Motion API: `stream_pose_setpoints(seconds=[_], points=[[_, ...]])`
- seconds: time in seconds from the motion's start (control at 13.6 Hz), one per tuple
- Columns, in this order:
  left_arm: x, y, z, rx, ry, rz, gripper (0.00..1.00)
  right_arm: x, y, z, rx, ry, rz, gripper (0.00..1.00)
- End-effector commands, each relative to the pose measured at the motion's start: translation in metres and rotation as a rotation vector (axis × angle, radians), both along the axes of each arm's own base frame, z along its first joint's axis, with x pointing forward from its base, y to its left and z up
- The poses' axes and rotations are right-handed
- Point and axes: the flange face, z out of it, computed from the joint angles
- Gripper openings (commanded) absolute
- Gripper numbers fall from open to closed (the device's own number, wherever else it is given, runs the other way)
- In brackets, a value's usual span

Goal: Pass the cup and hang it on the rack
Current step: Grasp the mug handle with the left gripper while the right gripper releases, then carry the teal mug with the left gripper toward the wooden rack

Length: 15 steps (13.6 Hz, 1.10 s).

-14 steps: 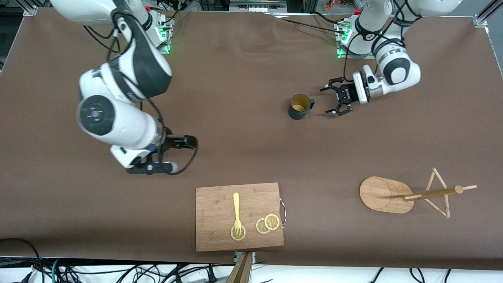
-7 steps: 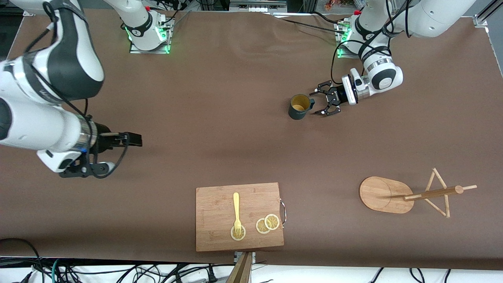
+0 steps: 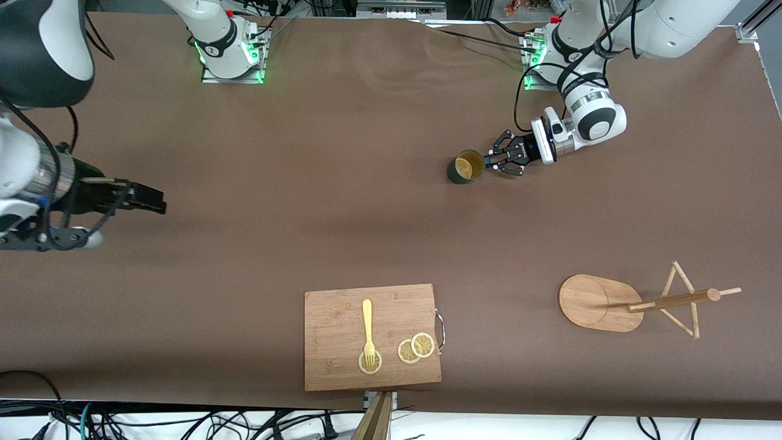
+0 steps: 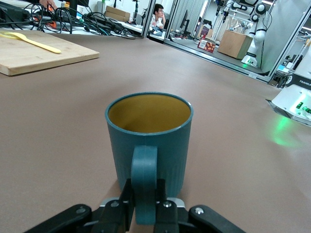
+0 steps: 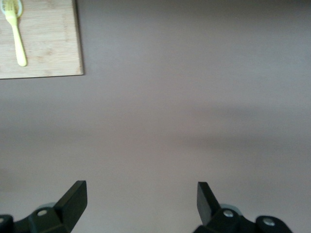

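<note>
The cup (image 3: 464,168) is a dark teal mug with a mustard-yellow inside, tilted on the brown table near the left arm's base. My left gripper (image 3: 492,162) is shut on its loop handle; in the left wrist view the handle (image 4: 144,182) sits pinched between the two fingers and the cup (image 4: 165,141) fills the middle. The rack (image 3: 602,302), a wooden mug tree with an oval base and thin pegs, stands nearer the front camera toward the left arm's end. My right gripper (image 3: 146,201) is open and empty over bare table at the right arm's end; its view shows spread fingertips (image 5: 73,199).
A wooden cutting board (image 3: 342,360) lies near the table's front edge, with a yellow fork (image 3: 368,330) and lemon slices (image 3: 415,348) on it. The board's corner and fork show in the right wrist view (image 5: 48,39).
My left gripper moved onto the cup's handle and shut on it, tipping the cup. My right arm swung away from the table's middle toward its own end.
</note>
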Motion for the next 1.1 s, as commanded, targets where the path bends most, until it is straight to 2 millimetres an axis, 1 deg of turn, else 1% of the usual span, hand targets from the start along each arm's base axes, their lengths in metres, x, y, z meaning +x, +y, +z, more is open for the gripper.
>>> stream_pose_setpoints(seconds=[0.0,0.07,0.15,0.22,0.37,0.44,0.51,0.59,0.66,0.73,0.88,1.03], points=[[-0.004,-0.002,-0.01,-0.009,-0.072,0.006,0.11,-0.027,-0.035,0.031,-0.013,-0.033,0.024,1.0],[-0.004,-0.002,-0.01,-0.022,-0.043,0.021,0.11,-0.032,-0.05,0.034,-0.01,-0.028,-0.003,1.0],[-0.003,-0.002,-0.008,-0.042,-0.001,0.041,0.02,-0.044,-0.062,0.047,-0.015,-0.04,-0.027,1.0],[0.001,-0.001,-0.005,-0.057,0.044,0.064,0.0,-0.053,-0.075,0.061,-0.023,-0.057,-0.049,1.0],[0.009,0.001,0.006,-0.076,0.127,0.109,0.0,-0.067,-0.085,0.07,-0.038,-0.035,-0.062,1.0],[0.013,0.001,0.011,-0.089,0.178,0.13,0.0,-0.071,-0.089,0.068,-0.044,-0.027,-0.066,1.0],[0.019,0.003,0.021,-0.101,0.219,0.157,0.0,-0.075,-0.092,0.07,-0.057,-0.025,-0.04,1.0],[0.027,0.007,0.033,-0.111,0.269,0.192,0.0,-0.077,-0.097,0.066,-0.081,-0.014,-0.001,1.0],[0.035,0.012,0.047,-0.126,0.324,0.23,0.0,-0.081,-0.103,0.067,-0.081,-0.011,0.016,1.0],[0.039,0.014,0.053,-0.146,0.398,0.268,0.0,-0.082,-0.113,0.063,-0.076,-0.001,0.011,1.0],[0.056,0.018,0.069,-0.189,0.492,0.329,0.0,-0.084,-0.12,0.061,-0.075,0.005,0.037,1.0],[0.075,0.044,0.083,-0.238,0.544,0.415,0.0,-0.087,-0.126,0.058,-0.071,0.013,0.056,1.0]])
